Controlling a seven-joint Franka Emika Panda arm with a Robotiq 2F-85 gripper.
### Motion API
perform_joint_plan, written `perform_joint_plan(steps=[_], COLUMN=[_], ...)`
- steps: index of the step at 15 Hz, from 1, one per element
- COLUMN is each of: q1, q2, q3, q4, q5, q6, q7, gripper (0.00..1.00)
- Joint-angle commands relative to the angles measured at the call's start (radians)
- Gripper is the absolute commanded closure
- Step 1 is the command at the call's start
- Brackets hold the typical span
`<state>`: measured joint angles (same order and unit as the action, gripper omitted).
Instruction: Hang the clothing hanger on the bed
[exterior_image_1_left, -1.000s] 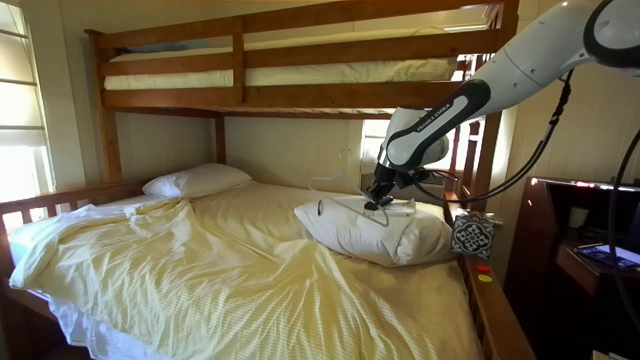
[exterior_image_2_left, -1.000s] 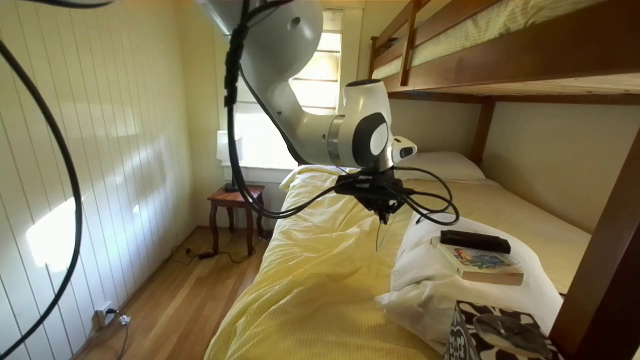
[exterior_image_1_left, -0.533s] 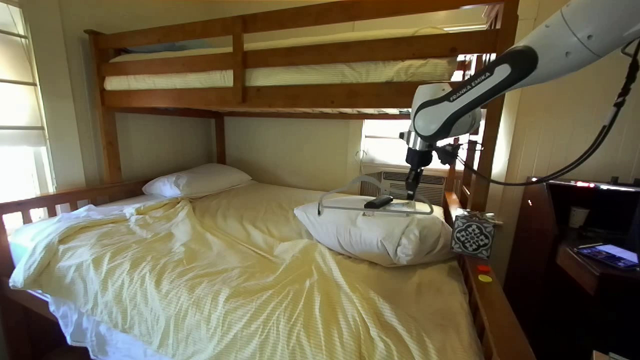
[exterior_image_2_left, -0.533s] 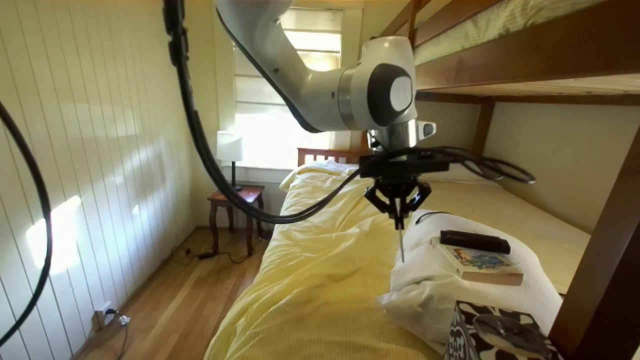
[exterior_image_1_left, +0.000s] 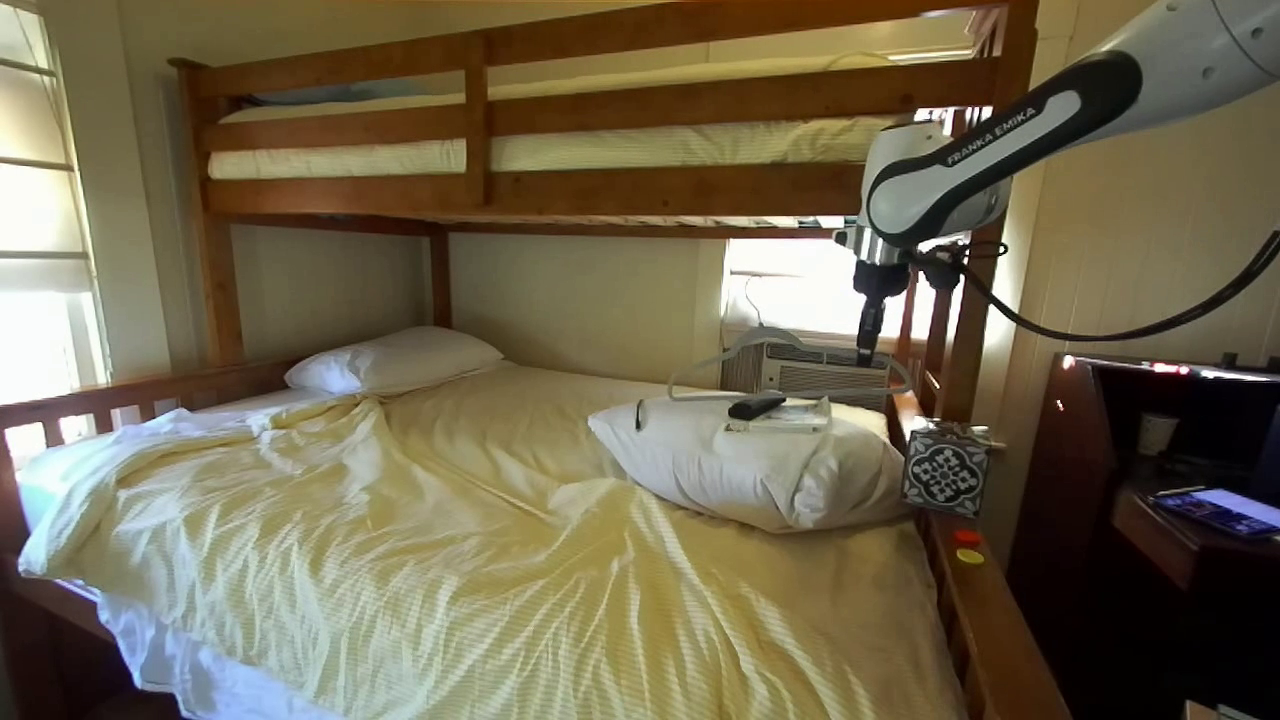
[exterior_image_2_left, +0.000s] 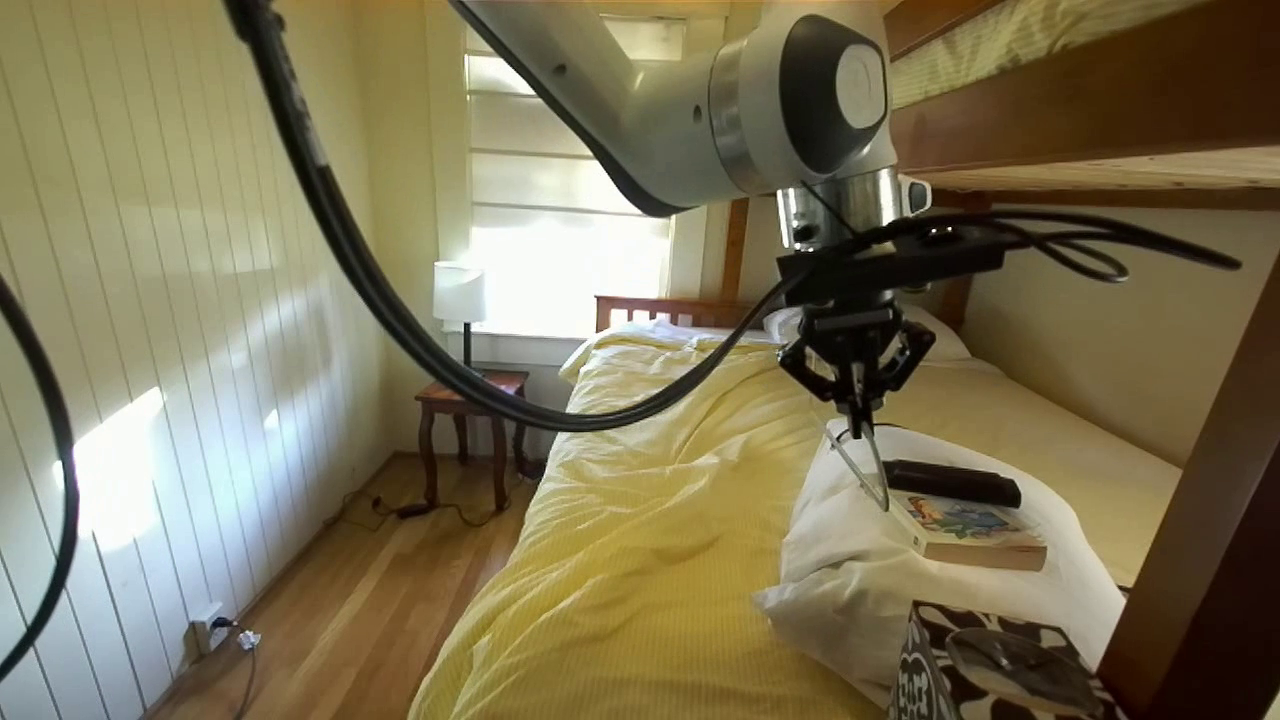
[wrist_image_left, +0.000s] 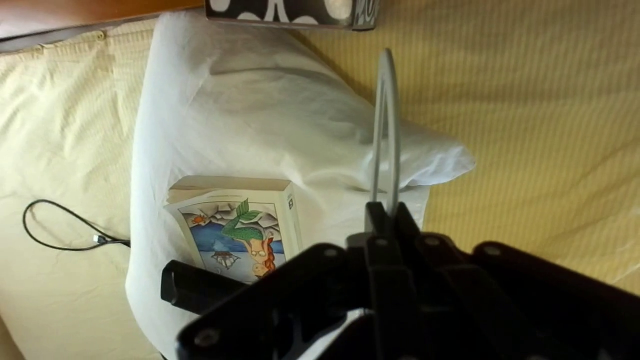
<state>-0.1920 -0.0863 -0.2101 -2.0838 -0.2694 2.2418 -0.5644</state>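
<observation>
Background: bunk bed (exterior_image_1_left: 560, 195). My gripper (exterior_image_1_left: 865, 360) clamps clothing hanger (wrist_image_left: 394, 130) near one end, above pillow (exterior_image_1_left: 720, 475) edge. Hanger's long axis roughly parallels side rail (exterior_image_1_left: 720, 101); hook (exterior_image_1_left: 748, 293) points up, offset from my grip, below rail. Probable next step: lift, then seat hook over rail.

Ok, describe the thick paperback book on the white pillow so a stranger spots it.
Find the brown wooden bunk bed, then the white pillow near the black-and-white patterned box. The thick paperback book lies on that pillow; unlike the black oblong object at its edge, its cover pictures a mermaid.
</observation>
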Motion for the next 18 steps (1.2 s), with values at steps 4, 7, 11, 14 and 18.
perform_joint_plan(steps=[4, 7, 11, 14, 18], q1=[0.003, 0.008, 0.022, 0.017, 0.015], q2=[0.051, 0.074, 0.119, 0.099, 0.123], q3=[-0.005, 0.001, 0.017, 0.025, 0.042], q4=[0.132, 0.209, 0.306, 0.279, 0.321], q5=[0.091, 0.150, 0.254, 0.244, 0.392], q6=[0.132, 0.214, 0.202, 0.197, 0.167], q7=[0.070, 0.067, 0.070, 0.063, -0.018], gripper=[0.99, 0.99, 0.99, 0.96, 0.99])
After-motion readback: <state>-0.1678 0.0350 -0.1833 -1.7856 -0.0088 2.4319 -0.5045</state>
